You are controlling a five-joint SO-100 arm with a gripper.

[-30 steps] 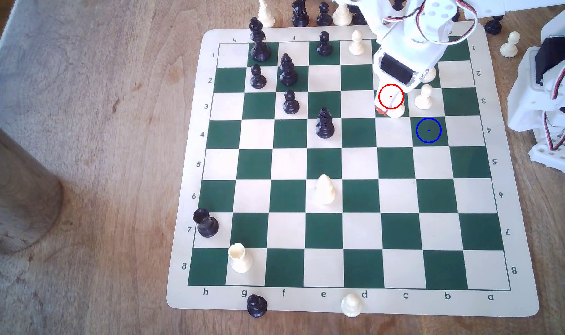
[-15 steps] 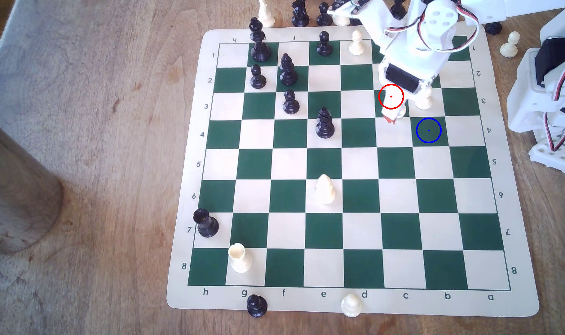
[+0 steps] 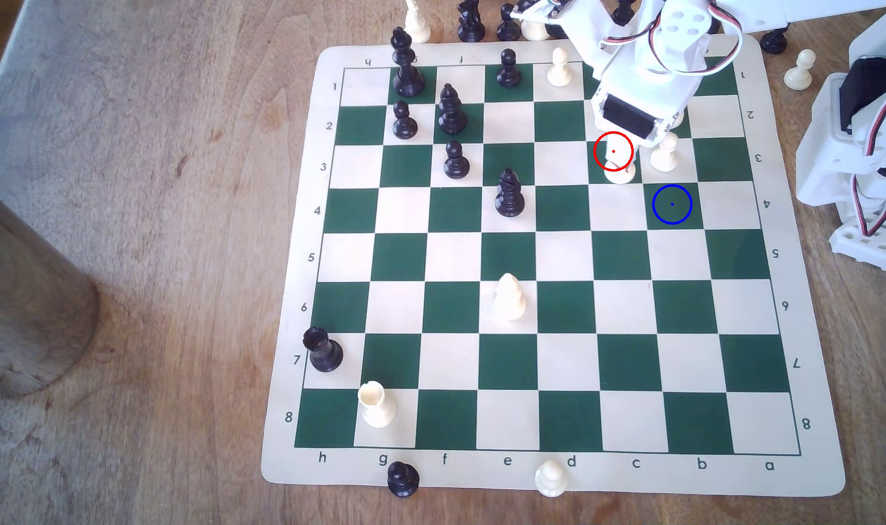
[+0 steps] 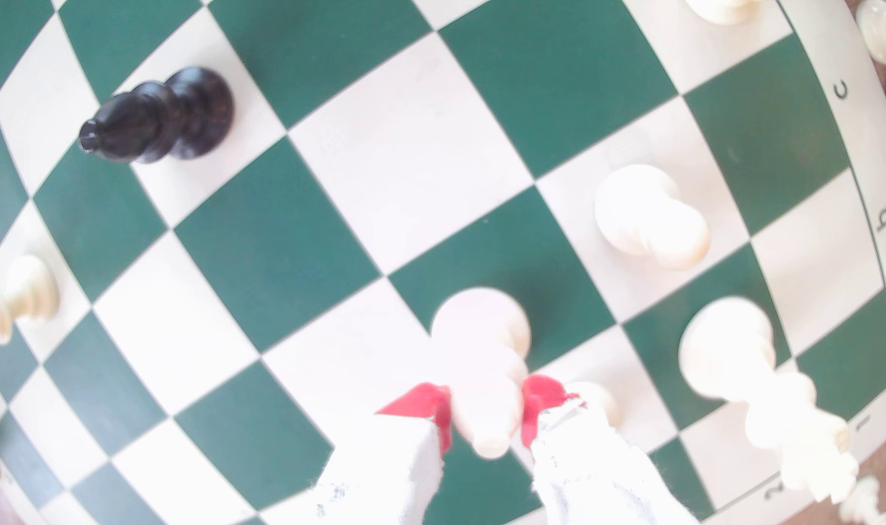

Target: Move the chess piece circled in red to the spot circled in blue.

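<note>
The arm leans steeply down over the board, its gripper (image 4: 486,409) clamping the cream bishop (image 4: 481,363) between red-tipped fingers (image 4: 433,404), the blue-ringed square (image 3: 672,204) just beside it.

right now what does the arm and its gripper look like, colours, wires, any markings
The arm is white printed plastic in blocky segments, with a black servo block set into the wrist and a round plate with small holes on top. Red, black and white cables loop around it. The gripper has two white fingers, rough and speckled with dark flecks in the wrist view, tipped with red pads.
</note>
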